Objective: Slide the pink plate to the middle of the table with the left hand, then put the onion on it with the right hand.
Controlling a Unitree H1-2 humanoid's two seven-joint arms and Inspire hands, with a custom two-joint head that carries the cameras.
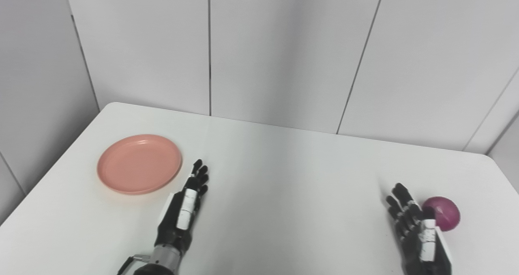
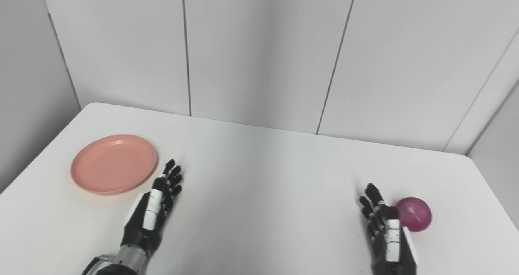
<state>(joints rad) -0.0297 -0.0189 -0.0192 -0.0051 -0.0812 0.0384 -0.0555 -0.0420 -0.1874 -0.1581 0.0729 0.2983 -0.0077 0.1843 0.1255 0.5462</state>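
Note:
A pink plate (image 1: pixel 139 163) lies empty on the left part of the white table (image 1: pixel 284 177). My left hand (image 1: pixel 184 210) rests open just right of the plate, fingers stretched forward, not touching it. A purple-red onion (image 1: pixel 444 212) sits near the table's right front. My right hand (image 1: pixel 417 230) is open just left of the onion, fingers stretched forward, close beside it but not holding it. Both hands also show in the right eye view, the left hand (image 2: pixel 156 208) and the right hand (image 2: pixel 385 230).
Grey wall panels (image 1: pixel 284 44) stand behind the table's far edge. The table's left edge runs close to the plate, and its right edge lies just beyond the onion.

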